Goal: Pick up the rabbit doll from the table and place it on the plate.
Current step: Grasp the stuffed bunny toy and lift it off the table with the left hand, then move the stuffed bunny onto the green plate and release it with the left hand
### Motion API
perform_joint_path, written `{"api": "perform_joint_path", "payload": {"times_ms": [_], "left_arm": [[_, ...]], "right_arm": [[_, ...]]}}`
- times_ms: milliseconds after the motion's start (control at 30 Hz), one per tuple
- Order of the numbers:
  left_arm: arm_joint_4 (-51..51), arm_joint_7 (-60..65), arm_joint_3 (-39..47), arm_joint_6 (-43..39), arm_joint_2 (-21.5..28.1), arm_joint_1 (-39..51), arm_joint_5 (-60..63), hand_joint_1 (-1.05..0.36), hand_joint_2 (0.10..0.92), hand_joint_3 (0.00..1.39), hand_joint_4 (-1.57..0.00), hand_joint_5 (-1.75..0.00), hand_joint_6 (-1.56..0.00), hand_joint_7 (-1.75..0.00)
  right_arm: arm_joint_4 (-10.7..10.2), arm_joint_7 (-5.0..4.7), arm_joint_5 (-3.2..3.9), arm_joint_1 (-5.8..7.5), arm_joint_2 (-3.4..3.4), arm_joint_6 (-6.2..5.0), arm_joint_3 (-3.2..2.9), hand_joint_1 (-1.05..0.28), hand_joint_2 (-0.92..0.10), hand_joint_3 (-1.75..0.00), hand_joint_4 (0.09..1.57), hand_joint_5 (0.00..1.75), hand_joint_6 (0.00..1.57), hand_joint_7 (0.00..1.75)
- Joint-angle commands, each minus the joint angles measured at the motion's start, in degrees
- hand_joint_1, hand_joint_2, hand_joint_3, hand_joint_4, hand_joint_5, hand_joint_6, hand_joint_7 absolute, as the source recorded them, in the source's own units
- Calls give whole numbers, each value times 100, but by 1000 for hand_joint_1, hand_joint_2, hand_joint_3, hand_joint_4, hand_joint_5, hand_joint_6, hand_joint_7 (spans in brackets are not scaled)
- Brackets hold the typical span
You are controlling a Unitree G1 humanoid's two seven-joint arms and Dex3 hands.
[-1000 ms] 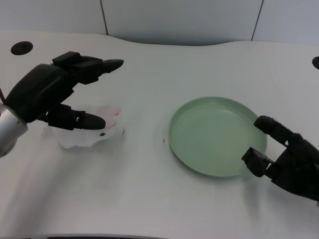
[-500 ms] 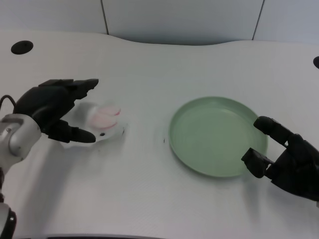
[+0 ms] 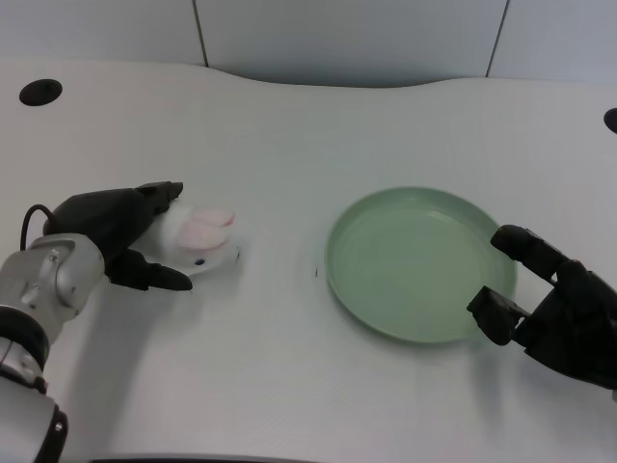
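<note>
The white rabbit doll [image 3: 200, 241] with pink ears lies on the table left of centre, its ears pointing right. My left hand [image 3: 116, 231] is low at the doll's left end. Its upper fingers [image 3: 159, 193] reach over the far side and its thumb [image 3: 162, 279] lies along the near side, so the doll's body sits between them. The fingers are still apart and the doll rests on the table. The hand hides the doll's left part. The green plate [image 3: 381, 318] stands empty right of centre, well apart from the doll.
My right hand [image 3: 554, 313] hovers by the plate's near right rim. A dark round hole [image 3: 41, 93] sits in the table's far left corner, another [image 3: 611, 121] at the right edge. A grey wall runs behind the table.
My left hand has come down and toward me, from above the doll to table level around its left end. The doll and the plate have stayed in place.
</note>
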Motion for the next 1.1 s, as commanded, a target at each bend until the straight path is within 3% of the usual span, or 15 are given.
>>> {"api": "perform_joint_path", "payload": {"times_ms": [33, 100, 167, 300, 400, 533, 567, 667, 700, 767, 900, 967, 1033, 1067, 1100], "left_arm": [[67, 429, -176, 195, -81, 81, 150, -622, 830, 3, -535, -218, -437, -64], [88, 657, -396, 379, -159, 62, 353, -504, 830, 7, -696, -269, -567, -66], [110, 705, -548, 544, -216, 35, 474, -487, 834, 4, -764, -340, -653, -68], [136, 758, -754, 724, -297, 2, 624, -478, 850, 1, -634, -898, -851, -45], [160, 849, -1049, 963, -391, -61, 884, -474, 837, 0, -664, -1128, -1004, -103], [173, 862, -1235, 1067, -447, -133, 991, -512, 850, 8, -733, -1224, -1108, -158], [174, 863, -1257, 1077, -465, -158, 991, -556, 884, 8, -761, -1275, -1109, -307], [158, 790, -1096, 984, -505, -313, 785, -560, 916, 25, -722, -1454, -812, -1052], [153, 765, -1042, 953, -510, -360, 722, -556, 919, 50, -689, -1522, -722, -1219], [140, 752, -994, 875, -493, -511, 679, -574, 920, 90, -647, -1612, -658, -1332], [110, 732, -956, 748, -424, -888, 630, -581, 921, 135, -662, -1489, -664, -1183], [92, 853, -975, 607, -348, -1098, 652, -557, 921, 130, -618, -1690, -589, -1439], [86, 917, -981, 528, -283, -1284, 660, -546, 921, 121, -640, -1682, -589, -1424], [87, 931, -985, 518, -262, -1355, 663, -554, 921, 134, -687, -1450, -623, -1091], [91, 938, -990, 516, -253, -1395, 665, -557, 921, 137, -711, -1358, -667, -919]], "right_arm": [[-48, 24, 42, 43, -74, 11, -9, -729, -921, -359, 515, 1746, 528, 1221], [-65, 18, 44, 49, -64, 3, -6, -727, -921, -357, 513, 1746, 531, 1216], [-79, 14, 42, 58, -58, -21, -3, -732, -921, -364, 514, 1746, 535, 1213], [-119, 21, 62, 80, -38, -18, -10, -732, -921, -361, 518, 1746, 536, 1208], [-223, -21, 85, 123, -19, -8, -20, -743, -921, -345, 533, 1746, 549, 1222], [-318, -68, 103, 153, -7, 70, -22, -747, -921, -319, 543, 1746, 552, 1233], [-336, -68, 109, 157, -8, 75, -24, -751, -921, -315, 543, 1746, 546, 1234], [-424, -93, 143, 183, -13, 114, -42, -742, -921, -312, 541, 1746, 542, 1246], [-455, -106, 152, 192, -14, 135, -45, -738, -921, -310, 541, 1746, 541, 1250], [-463, -71, 173, 192, -20, 208, -45, -741, -921, -295, 540, 1746, 534, 1248], [-494, -13, 184, 236, -15, 176, -32, -734, -921, -326, 548, 1746, 538, 1260], [-472, -11, 178, 237, -20, 190, -26, -728, -921, -339, 545, 1746, 539, 1258], [-459, -32, 167, 230, -27, 212, -17, -727, -921, -341, 545, 1746, 544, 1254], [-451, -35, 162, 225, -30, 222, -13, -726, -921, -340, 538, 1746, 544, 1244], [-445, -34, 159, 221, -33, 227, -11, -725, -921, -340, 536, 1746, 545, 1239]]}}
